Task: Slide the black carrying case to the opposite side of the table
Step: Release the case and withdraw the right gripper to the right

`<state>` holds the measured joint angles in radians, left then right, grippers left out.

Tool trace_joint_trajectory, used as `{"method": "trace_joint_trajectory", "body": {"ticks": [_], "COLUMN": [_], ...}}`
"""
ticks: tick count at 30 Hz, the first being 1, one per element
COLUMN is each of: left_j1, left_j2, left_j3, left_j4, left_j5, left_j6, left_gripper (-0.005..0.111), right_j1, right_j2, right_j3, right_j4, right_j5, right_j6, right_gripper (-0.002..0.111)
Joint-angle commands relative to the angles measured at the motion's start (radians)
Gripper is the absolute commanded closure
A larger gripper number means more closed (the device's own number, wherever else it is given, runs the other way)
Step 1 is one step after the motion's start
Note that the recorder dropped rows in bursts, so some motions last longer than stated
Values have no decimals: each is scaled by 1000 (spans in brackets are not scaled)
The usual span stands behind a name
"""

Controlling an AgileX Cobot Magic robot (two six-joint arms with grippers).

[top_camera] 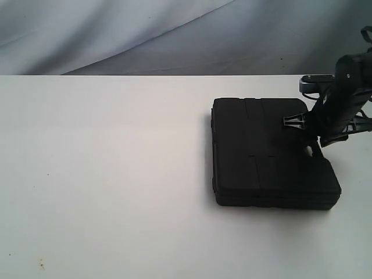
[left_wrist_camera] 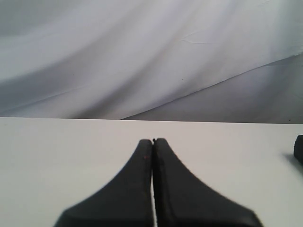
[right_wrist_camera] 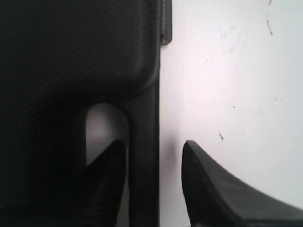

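The matte black case (top_camera: 267, 151) lies flat on the right part of the white table (top_camera: 104, 174). My right gripper (top_camera: 318, 142) reaches down at the case's right edge. In the right wrist view the case (right_wrist_camera: 71, 56) fills one side. The right gripper (right_wrist_camera: 152, 144) is open and straddles the handle bar (right_wrist_camera: 144, 94): one finger sits in the cut-out (right_wrist_camera: 106, 123), the other stands outside over the table, apart from the bar. My left gripper (left_wrist_camera: 152, 140) is shut on nothing above bare table, and a corner of the case (left_wrist_camera: 299, 149) shows at the frame's edge. The exterior view does not show it.
A grey cloth backdrop (top_camera: 116, 29) hangs behind the table's far edge. Small dark specks (top_camera: 40, 264) mark the front left of the table. White tabletop stretches to the left of the case.
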<state>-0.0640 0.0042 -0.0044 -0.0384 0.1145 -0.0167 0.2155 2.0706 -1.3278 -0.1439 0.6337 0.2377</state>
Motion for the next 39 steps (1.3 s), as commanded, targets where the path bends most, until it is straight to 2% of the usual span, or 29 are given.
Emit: {"method": "trace_joint_trajectory", "body": {"ticks": [1, 11, 24, 29, 35, 39], "left_j1": [3, 3, 3, 3, 3, 3], "left_j2": [-4, -4, -4, -4, -4, -4], "left_j3": [4, 4, 4, 4, 4, 4], "left_j4": [-6, -6, -6, -6, -6, -6], "left_j5": [-6, -6, -6, -6, -6, -6], "left_j6": [-3, -3, -3, -3, -3, -3], "left_gripper": [107, 107, 107, 107, 107, 107], "right_j1": [-5, -5, -5, -5, -5, -5], "right_j2": [-41, -169, -533, -678, -898, -1069], "right_j3": [5, 24, 361, 460, 589, 679], "right_j4": [7, 19, 79, 96, 93, 93], "right_j5": [9, 46, -170, -205, -217, -272], "right_j6": [1, 11, 93, 93, 89, 107], "right_gripper": [71, 71, 73, 82, 105, 108]}}
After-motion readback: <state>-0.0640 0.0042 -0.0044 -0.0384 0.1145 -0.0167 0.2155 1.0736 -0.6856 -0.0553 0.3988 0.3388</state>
